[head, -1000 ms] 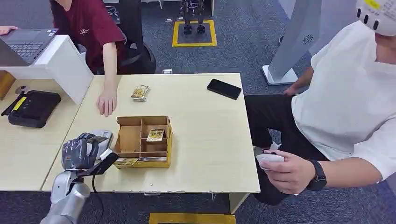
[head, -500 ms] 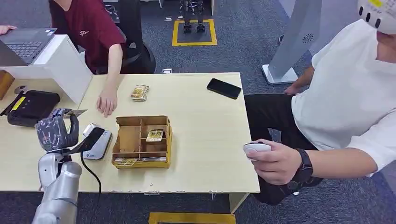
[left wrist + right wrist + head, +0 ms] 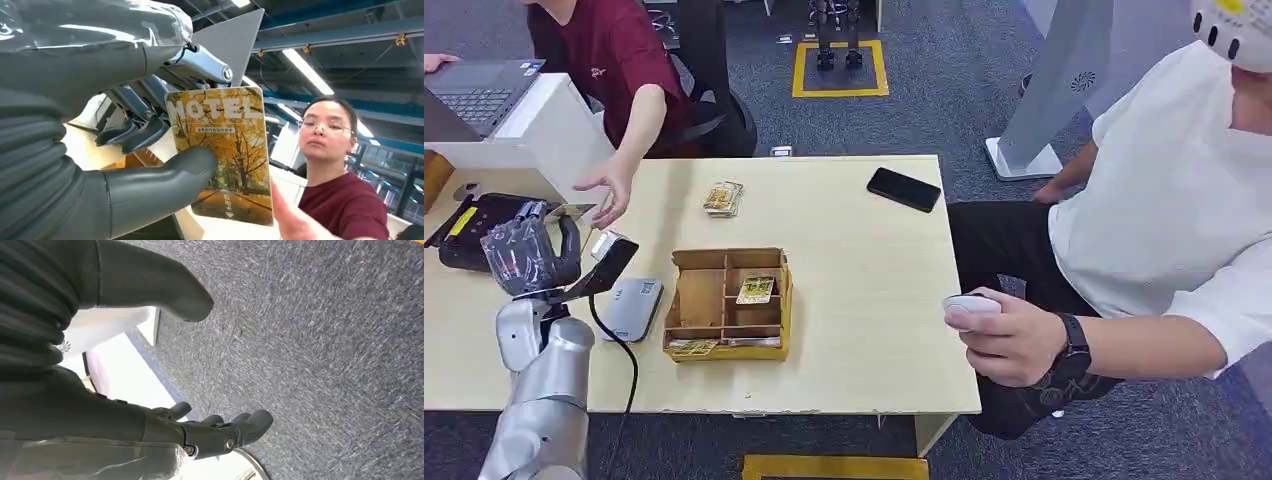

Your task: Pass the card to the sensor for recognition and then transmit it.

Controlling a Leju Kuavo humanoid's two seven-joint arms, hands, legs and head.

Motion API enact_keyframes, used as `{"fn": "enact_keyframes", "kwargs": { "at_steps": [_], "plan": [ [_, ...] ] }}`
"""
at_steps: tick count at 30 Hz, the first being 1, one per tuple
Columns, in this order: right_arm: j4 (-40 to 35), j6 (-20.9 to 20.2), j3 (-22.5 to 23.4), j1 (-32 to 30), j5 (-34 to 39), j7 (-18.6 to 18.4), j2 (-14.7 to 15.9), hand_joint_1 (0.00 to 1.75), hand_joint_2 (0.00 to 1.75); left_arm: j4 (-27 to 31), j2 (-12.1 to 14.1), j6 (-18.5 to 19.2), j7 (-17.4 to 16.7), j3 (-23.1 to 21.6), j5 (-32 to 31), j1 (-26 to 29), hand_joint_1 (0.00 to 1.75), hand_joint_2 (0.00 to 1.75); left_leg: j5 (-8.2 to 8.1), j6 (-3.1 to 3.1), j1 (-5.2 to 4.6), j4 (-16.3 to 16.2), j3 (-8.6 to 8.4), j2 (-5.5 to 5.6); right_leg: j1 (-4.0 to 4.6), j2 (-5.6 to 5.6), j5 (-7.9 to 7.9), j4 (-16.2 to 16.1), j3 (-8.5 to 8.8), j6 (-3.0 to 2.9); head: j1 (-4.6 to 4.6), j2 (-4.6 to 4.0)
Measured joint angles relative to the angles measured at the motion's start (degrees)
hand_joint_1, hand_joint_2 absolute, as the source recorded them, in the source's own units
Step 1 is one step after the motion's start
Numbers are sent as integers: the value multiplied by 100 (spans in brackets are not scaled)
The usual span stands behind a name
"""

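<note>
My left hand point(image 3: 527, 255) is raised above the table's left edge and pinches a card point(image 3: 222, 150) with a yellow autumn-tree picture and the word HOTEL between thumb and fingers. From the head view the card point(image 3: 576, 211) shows edge-on at my fingertips. The grey card sensor point(image 3: 631, 308) lies flat on the table, lower right of my hand, beside the cardboard box. A person in a dark red shirt reaches an open hand point(image 3: 610, 186) toward the card, close to it. My right hand point(image 3: 215, 432) hangs over the carpet, fingers apart and holding nothing.
A cardboard divider box point(image 3: 726, 345) with cards in it stands mid-table. A small card stack point(image 3: 724, 198) and a black phone point(image 3: 904, 190) lie farther back. A black device point(image 3: 479, 222) sits at left. A person in white at right holds a white controller point(image 3: 971, 305).
My left hand rose from the sensor and moved left and back with the card. The person in red lifted a hand off the table and reached toward it.
</note>
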State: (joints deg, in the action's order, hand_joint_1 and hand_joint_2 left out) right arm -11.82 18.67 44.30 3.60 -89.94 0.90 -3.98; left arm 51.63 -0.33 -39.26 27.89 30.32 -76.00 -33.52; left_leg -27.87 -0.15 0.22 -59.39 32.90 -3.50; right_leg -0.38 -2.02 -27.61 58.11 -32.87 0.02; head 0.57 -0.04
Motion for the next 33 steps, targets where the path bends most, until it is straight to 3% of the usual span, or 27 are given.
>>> {"fn": "enact_keyframes", "kwargs": {
  "at_steps": [6, 7, 15, 20, 22, 26, 31, 33],
  "plan": [
    [0, 0, -39, 0, 0, 4, 0, 0, 175, -131, -7, 0, -90, -15, -149, -16, 175, 175, 0, 0, 0, 0, 0, -2, 0, 2, 3, 0, -1, -4, 2, -2],
    [0, 0, -41, 0, 0, 4, 0, 0, 175, -138, -9, 0, -103, -20, -155, -16, 0, 175, 0, 0, 0, 0, 1, -2, 0, 2, 3, 0, -1, -4, 0, -2],
    [0, -15, -48, 0, 0, -26, 0, 0, 175, -367, 13, 0, -114, -136, 324, -18, 0, 175, 0, 0, 0, 0, 2, -3, 0, 3, 3, 0, -4, -4, 0, -2],
    [0, -15, -48, -1, 2, -57, 0, 0, 175, -819, 74, 145, -116, -349, 1351, -120, 0, 175, 0, 0, 0, -1, 2, -4, 0, 4, 3, 0, -5, -5, 0, -2],
    [0, -15, -48, -3, 9, -61, 0, 0, 175, -861, 83, 418, -208, -488, 1824, -145, 0, 175, 1, 0, 0, -1, 2, -3, 0, 3, 4, 0, -5, -5, 2, -2],
    [0, -7, -13, -3, 78, -61, 0, 0, 175, -689, 90, 1476, -459, -902, 2892, -95, 0, 175, 1, 0, 0, -1, 5, -3, 0, 3, 4, 0, -4, -4, 0, -2],
    [0, 9, 101, -33, 184, -63, 0, 0, 175, 445, 199, 2838, -634, -1566, 4044, 394, 0, 175, -3, -2, 0, 0, 9, -13, 0, 12, 4, 0, -9, -5, 0, -2],
    [0, 11, 140, -56, 219, -63, 0, 0, 175, 939, 357, 3163, -649, -1843, 4289, 677, 0, 175, -4, 0, 0, 0, 12, -17, 0, 17, 3, 0, -13, -5, 0, -2]
  ]
}}
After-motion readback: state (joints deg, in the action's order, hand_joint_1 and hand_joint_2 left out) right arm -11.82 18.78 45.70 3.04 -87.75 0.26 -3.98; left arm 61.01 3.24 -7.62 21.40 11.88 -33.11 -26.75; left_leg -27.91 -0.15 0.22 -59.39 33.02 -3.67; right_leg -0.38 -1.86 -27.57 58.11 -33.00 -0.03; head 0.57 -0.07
